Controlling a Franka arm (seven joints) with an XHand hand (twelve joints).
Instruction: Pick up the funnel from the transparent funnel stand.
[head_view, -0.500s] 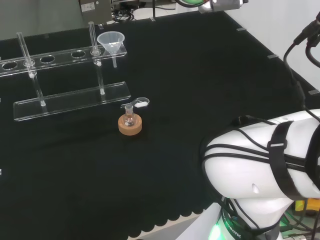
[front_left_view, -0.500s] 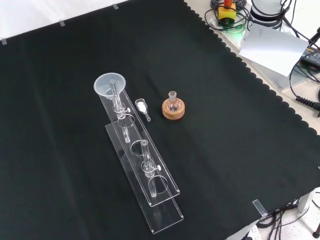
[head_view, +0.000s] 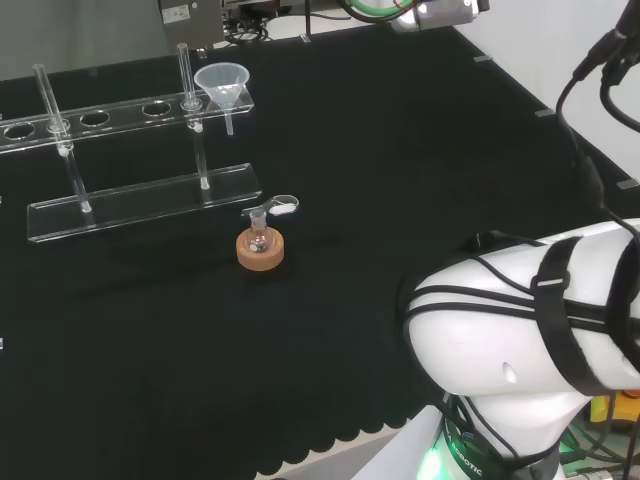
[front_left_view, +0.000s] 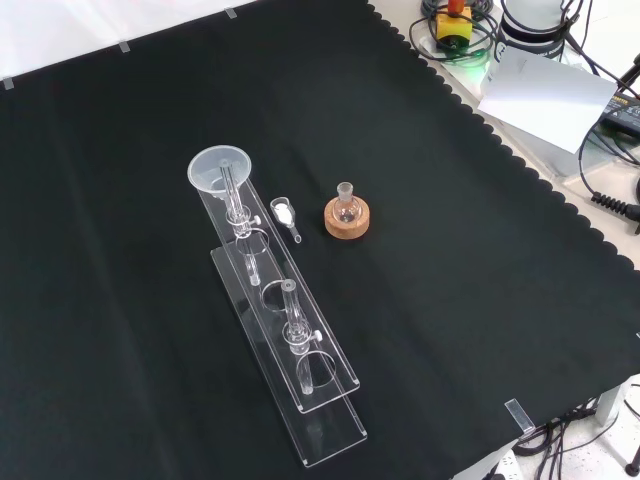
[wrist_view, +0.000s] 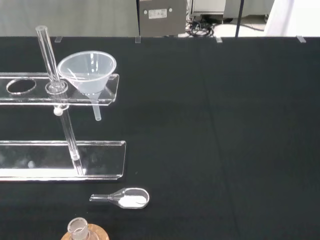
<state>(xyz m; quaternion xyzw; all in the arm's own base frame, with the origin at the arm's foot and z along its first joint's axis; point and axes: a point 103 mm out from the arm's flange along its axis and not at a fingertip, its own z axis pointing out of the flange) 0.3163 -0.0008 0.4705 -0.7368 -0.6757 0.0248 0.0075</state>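
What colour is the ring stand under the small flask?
Light brown cork; the ring stand under the flask shows best in the front view.

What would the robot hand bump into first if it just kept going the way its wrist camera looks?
Probably the funnel sitting in the clear stand, or the bare black cloth beside it. Depth is hard to judge, so this is a guess.

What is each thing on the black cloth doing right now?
Funnel: upright, sitting in the end hole of the stand, untouched.
Clear stand: standing on the cloth, two glass tubes upright in it, its other holes empty.
Little flask: upright in its cork ring, open at the top.
Small scoop: lying flat on the cloth, white powder in its bowl.
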